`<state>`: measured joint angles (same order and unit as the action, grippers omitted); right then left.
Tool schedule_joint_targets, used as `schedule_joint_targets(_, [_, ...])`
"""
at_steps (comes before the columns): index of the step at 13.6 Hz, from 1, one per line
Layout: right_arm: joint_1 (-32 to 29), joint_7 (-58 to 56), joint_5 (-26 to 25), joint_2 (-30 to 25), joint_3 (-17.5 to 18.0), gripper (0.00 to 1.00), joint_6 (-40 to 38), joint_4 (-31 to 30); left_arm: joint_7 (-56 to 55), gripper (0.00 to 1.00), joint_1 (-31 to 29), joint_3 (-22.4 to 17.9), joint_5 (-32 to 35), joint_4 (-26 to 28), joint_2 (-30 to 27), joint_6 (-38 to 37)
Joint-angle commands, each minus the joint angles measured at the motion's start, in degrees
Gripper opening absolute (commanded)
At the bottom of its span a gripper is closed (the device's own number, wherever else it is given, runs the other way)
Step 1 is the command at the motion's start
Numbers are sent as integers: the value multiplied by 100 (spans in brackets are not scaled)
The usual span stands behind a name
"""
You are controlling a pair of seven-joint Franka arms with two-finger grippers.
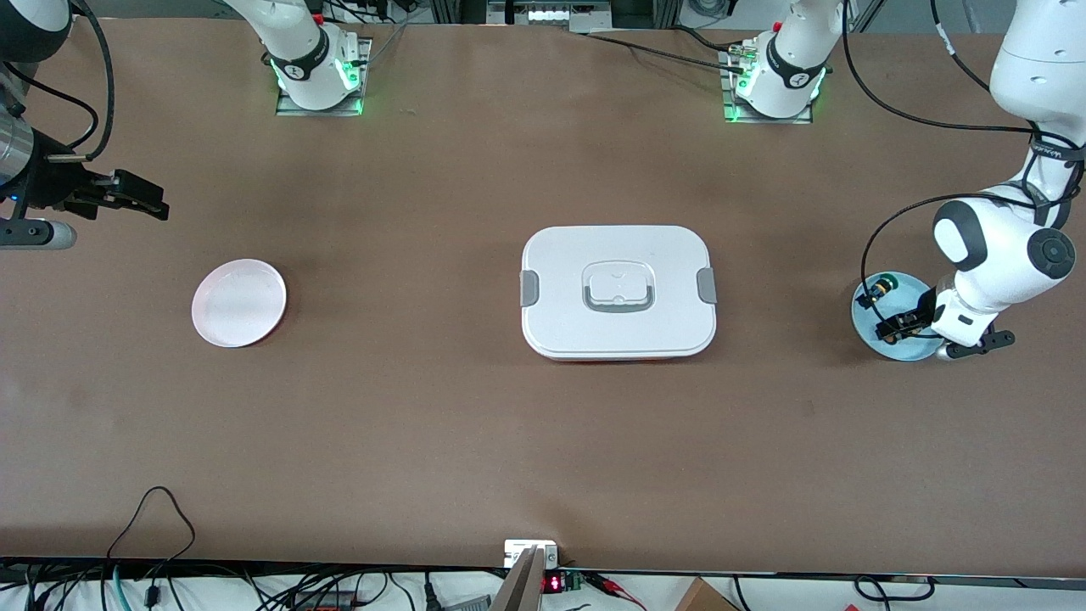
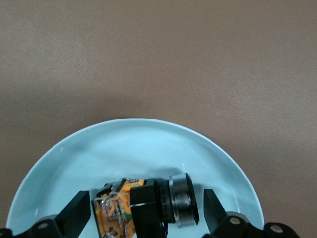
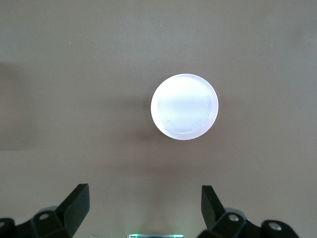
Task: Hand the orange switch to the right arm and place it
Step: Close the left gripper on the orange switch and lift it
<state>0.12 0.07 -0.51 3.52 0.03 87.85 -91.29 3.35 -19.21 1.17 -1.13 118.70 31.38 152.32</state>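
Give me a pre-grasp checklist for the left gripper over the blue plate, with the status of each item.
1. Left gripper open: ok, its fingers are spread.
2. Switch lies between those fingers, on the blue plate: ok.
3. This is the orange switch, not the other switch on the plate: ok, orange shows at one end.
4. Fingers low enough to close on it: cannot tell.
5. Right gripper open for the handover: ok; it waits above the table at the right arm's end.
6. White plate bare: ok.
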Motion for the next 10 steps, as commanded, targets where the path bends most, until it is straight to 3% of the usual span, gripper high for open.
schedule_joint_targets(1, [-3, 10, -19, 26, 15, 100, -40, 103, 52, 99, -22, 23, 78, -66, 78, 105])
schedule_joint_targets(3, [-3, 10, -19, 26, 15, 100, -40, 103, 139, 70, -13, 15, 78, -119, 70, 96])
schedule_joint_targets(5, [-3, 10, -19, 26, 15, 100, -40, 103, 184, 64, -22, 24, 78, -119, 52, 87])
schedule_joint_targets(8, [-3, 10, -19, 26, 15, 100, -49, 103, 385, 45, -22, 23, 78, -146, -62, -122])
schedule_joint_targets(10, [-3, 10, -19, 35, 15, 100, -49, 103, 518, 42, -22, 76, 78, -434, -246, -1015])
